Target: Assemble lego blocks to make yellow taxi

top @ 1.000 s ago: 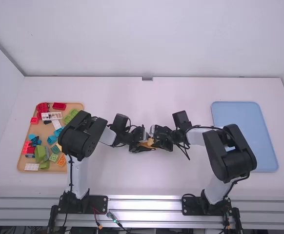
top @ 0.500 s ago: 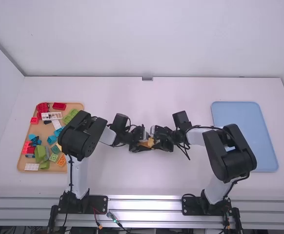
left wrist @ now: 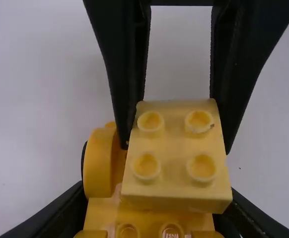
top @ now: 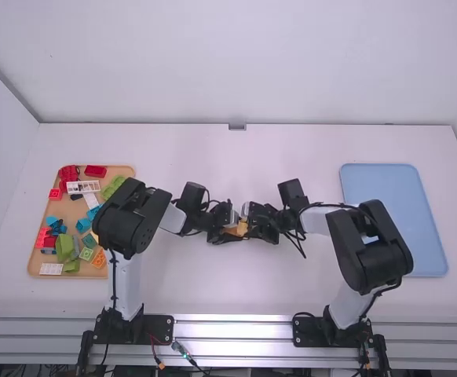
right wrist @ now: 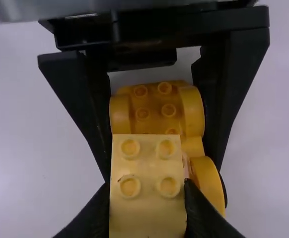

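Block (left wrist: 175, 148) of yellow, centre of left wrist frame, pinched side to side by right tool (right wrist: 147, 191), leaving studs (left wrist: 149, 121) exposed; beneath, wheeled base (right wrist: 154, 119) clamped in left tool (right wrist: 157, 153), probably braced for pressing both together.

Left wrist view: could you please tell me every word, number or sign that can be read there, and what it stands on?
No text can be read.
Lower yellow block: one stud bears small marks, too small and cut off by the view's edge to read.
Pale yellow block: no readable text.
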